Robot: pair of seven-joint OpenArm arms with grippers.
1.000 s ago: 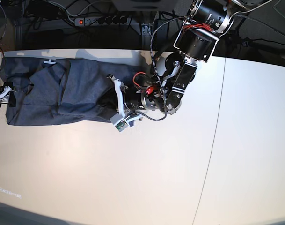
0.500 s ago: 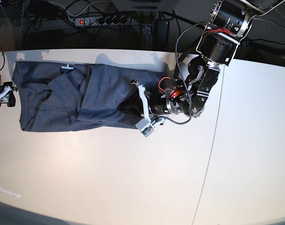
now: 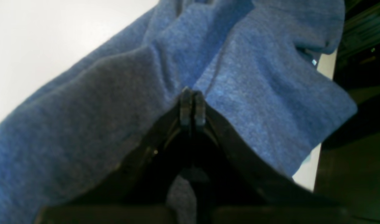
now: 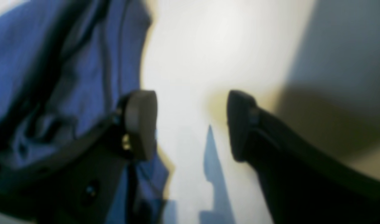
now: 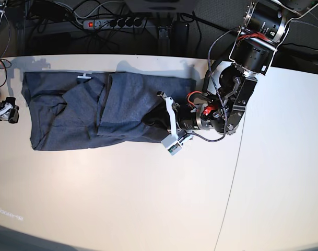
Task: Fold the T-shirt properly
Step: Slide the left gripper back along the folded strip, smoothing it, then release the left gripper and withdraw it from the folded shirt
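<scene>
The blue-grey T-shirt (image 5: 70, 115) lies crumpled in a long band across the table's back left, with folds layered over its middle. My left gripper (image 5: 152, 119) lies low at the shirt's right end. In the left wrist view its fingertips (image 3: 186, 105) are pressed together on a pinch of the T-shirt (image 3: 255, 93), and creases run in to them. My right gripper (image 5: 4, 112) sits at the table's far left, a little apart from the shirt's left edge. In the right wrist view it (image 4: 190, 124) stands open over bare table, with the T-shirt (image 4: 53, 62) beside its left finger.
A seam (image 5: 237, 157) runs down the white table (image 5: 122, 198) right of the left arm. Behind the table's back edge lie a power strip (image 5: 112, 23) and cables. A small white mark (image 5: 83, 77) shows near the shirt's back edge.
The left gripper has drawn back to the right and dragged the whole T-shirt with it. The shirt's left edge has slid away from the right gripper, which stayed put.
</scene>
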